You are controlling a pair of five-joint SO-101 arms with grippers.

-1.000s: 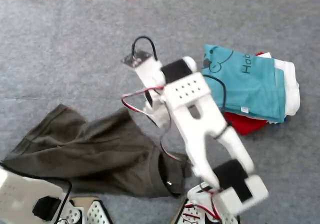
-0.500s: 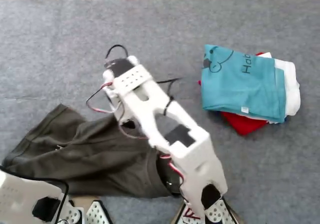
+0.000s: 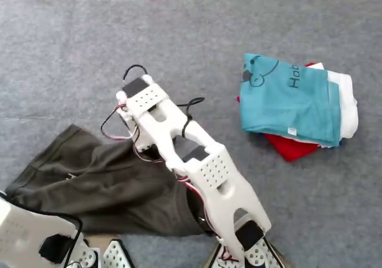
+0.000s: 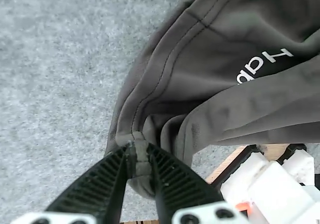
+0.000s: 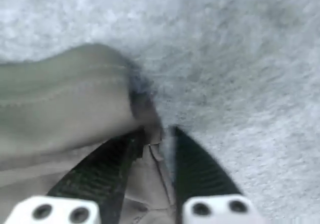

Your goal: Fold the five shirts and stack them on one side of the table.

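A grey felt table [image 3: 71,47] lies under my two arms, with a crumpled dark shirt [image 3: 101,184] spread over its near left part. My left gripper [image 4: 139,160] is clamped on the shirt's hem at the near edge, and my right gripper [image 5: 152,146] pinches the shirt's far edge, towards the table's middle. A stack of folded shirts [image 3: 292,101], teal on top, sits well apart on the right.

arm [image 3: 210,168]: white links, black servos, red-black cables | left gripper [image 4: 140,150]: black
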